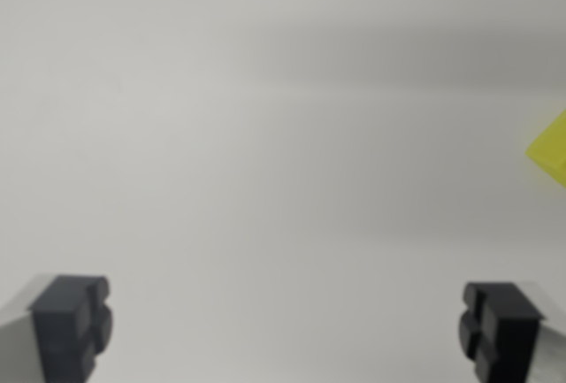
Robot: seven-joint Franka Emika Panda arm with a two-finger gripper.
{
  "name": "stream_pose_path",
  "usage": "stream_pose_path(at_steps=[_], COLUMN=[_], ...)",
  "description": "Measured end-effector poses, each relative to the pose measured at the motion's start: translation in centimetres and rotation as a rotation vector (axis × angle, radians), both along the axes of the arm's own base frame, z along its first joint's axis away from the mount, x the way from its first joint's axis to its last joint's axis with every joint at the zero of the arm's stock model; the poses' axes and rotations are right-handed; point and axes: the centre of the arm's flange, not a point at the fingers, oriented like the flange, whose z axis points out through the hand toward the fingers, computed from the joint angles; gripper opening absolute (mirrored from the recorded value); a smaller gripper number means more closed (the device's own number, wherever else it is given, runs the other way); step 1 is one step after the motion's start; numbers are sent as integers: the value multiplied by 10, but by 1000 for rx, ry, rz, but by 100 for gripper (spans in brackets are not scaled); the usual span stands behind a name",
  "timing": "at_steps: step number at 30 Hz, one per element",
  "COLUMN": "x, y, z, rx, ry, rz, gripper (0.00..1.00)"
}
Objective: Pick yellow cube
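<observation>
Hovering jaws, cube at the frame edge

Hanging above the pale bench (265, 135), the gripper (287, 325) has its jaws spread wide and holds nothing. One dark pad (71, 321) sits at the wrist view's lower left, the other at the lower right. The yellow cube (553, 149) lies well apart from them, up toward the wrist view's right, only a blurred corner showing.
</observation>
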Motion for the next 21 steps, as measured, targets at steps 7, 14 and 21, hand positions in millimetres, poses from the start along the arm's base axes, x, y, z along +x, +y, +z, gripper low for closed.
stream_pose_path(at_steps=[7,14,21], x=[-1,-2,-4], y=[-2,-17,-34], z=[-2,-18,-35], rx=[0,1,1], ry=[2,4,6], rz=[-12,-56,-100], gripper=[100,100,100])
